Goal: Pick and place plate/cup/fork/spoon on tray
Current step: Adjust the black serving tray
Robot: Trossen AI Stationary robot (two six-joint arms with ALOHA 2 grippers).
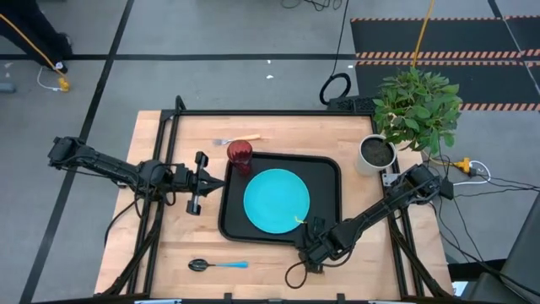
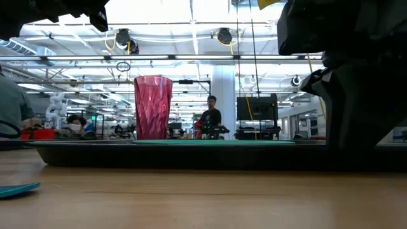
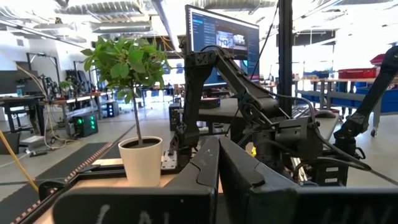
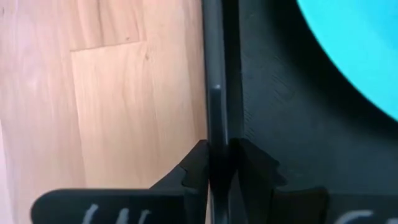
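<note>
**Black rim clamped: spill risk**

Right tool (image 1: 308,240) pinching the tray (image 1: 325,173) rim; plate (image 1: 277,200) lying just ahead of it, cup (image 1: 240,156) standing beyond. Left tool (image 1: 218,181) pressed together, empty, hovering beside the tray. Tugging or tilting now probably toppling the cup or sliding the plate.

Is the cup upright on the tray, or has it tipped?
Upright. The cup stands vertical, rim up, at the tray's far left corner beside the plate.
</note>
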